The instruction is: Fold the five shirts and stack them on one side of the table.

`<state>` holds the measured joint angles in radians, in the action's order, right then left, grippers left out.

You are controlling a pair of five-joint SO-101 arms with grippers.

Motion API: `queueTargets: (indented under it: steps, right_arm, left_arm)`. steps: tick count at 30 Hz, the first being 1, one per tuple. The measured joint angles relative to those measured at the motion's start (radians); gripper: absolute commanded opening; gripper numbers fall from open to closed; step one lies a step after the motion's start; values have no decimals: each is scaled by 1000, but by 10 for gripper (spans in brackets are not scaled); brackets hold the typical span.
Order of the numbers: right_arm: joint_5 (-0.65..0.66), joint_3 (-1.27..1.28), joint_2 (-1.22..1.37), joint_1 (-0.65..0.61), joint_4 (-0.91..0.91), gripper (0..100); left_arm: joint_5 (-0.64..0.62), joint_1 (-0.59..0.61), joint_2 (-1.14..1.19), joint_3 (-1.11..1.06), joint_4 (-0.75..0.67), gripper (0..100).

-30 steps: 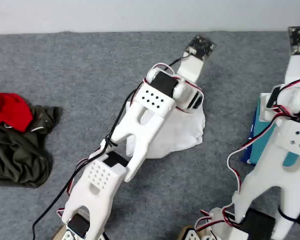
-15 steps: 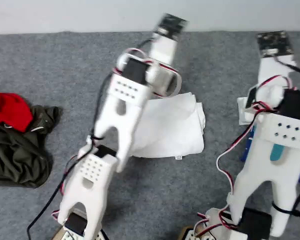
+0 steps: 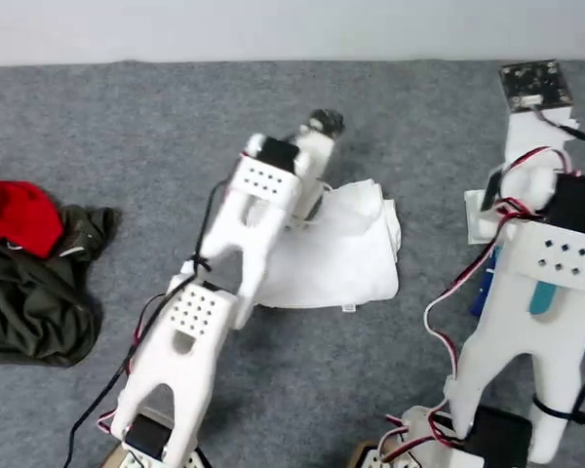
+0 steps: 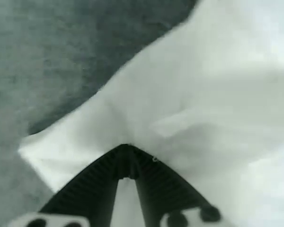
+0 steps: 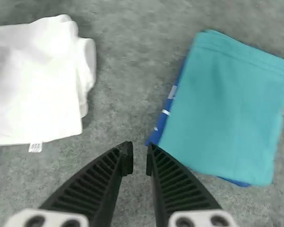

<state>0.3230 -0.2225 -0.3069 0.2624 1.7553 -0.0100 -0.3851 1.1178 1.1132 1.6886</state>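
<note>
A folded white shirt [image 3: 346,249] lies mid-table on the grey carpet [image 3: 156,127]. My left gripper [image 3: 310,200] is down on its far left edge. In the left wrist view its fingertips [image 4: 126,156] meet, shut on the white shirt [image 4: 217,85], which creases around them. My right gripper [image 5: 138,153] hovers over bare carpet between the white shirt [image 5: 33,94] and a folded teal shirt [image 5: 232,113]. Its fingers stand slightly apart with nothing between them. The teal shirt rests on a blue shirt [image 5: 166,124] whose edge peeks out.
A red shirt [image 3: 15,214] and an olive shirt [image 3: 29,307] lie crumpled together at the table's left edge. The right arm [image 3: 546,283] stands over the teal and blue stack [image 3: 486,288] at the right edge.
The left arm swung from the shirt's far right corner up and leftward, then came down on its far left edge. The white shirt now lies flatter. The right arm shifted slightly.
</note>
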Motion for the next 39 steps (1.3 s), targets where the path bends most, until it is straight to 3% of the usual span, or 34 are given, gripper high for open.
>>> queueTargets:
  steps: [12, 30, 33, 39]
  right_arm:
    - [110, 0, -87, 201, 0, 64]
    - [120, 0, -107, 241, 0, 64]
    - [120, 0, -107, 241, 0, 64]
    - [120, 0, -107, 241, 0, 64]
  left_arm:
    - [8, -227, -31, 68, 37, 5]
    - [8, -402, -453, -560, 41, 5]
    - [8, -390, -460, -562, 41, 5]
    - [8, -247, -477, -460, 41, 5]
